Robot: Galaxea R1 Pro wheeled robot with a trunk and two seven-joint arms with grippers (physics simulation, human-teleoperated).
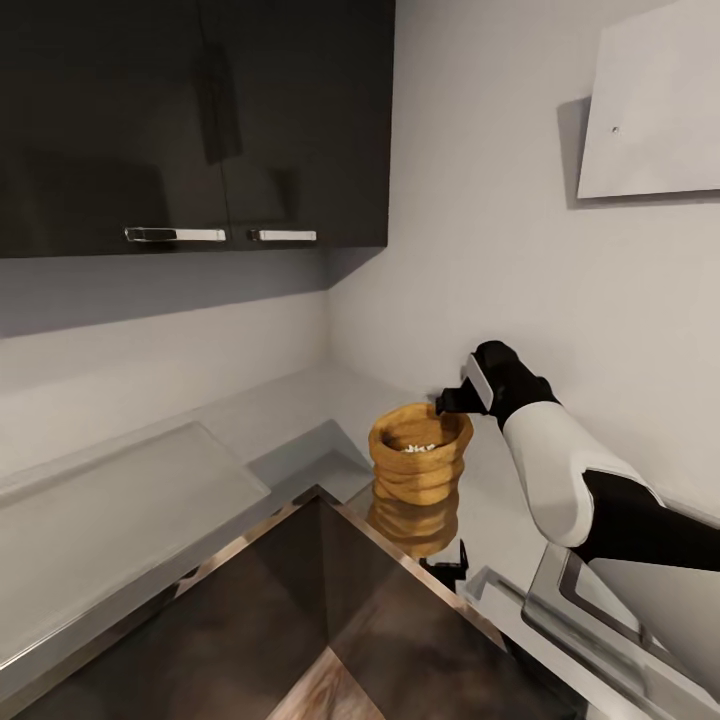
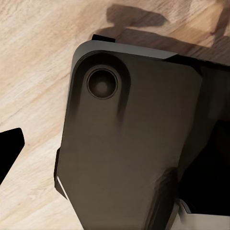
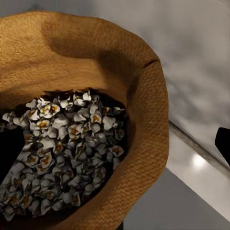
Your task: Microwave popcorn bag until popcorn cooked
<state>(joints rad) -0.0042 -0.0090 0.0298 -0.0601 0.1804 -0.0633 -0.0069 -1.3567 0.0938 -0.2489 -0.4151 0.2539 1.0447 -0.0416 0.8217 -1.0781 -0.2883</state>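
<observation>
The popcorn bag [image 1: 420,468], a squat tan burlap sack with a rolled rim, stands upright on the grey countertop [image 1: 300,400] near its inner corner. Whitish popcorn [image 1: 418,446] shows through its mouth, and the heap [image 3: 67,153] is seen close up in the right wrist view inside the bag [image 3: 143,120]. My right gripper [image 1: 447,403] hangs at the bag's far rim, open, with one dark fingertip [image 3: 224,143] outside the sack wall. In the left wrist view a black fingertip [image 2: 10,143] of my left gripper points down beside my own dark base [image 2: 129,143]. The microwave is out of view.
Dark upper cabinets [image 1: 190,120] with steel handles hang over the counter. A pale flat slab [image 1: 110,500] lies on the counter at left. Dark brown cabinet fronts [image 1: 320,610] meet in a corner below the bag. A framed panel [image 1: 600,620] sits under my right arm. Wood floor [image 2: 33,57] lies under my base.
</observation>
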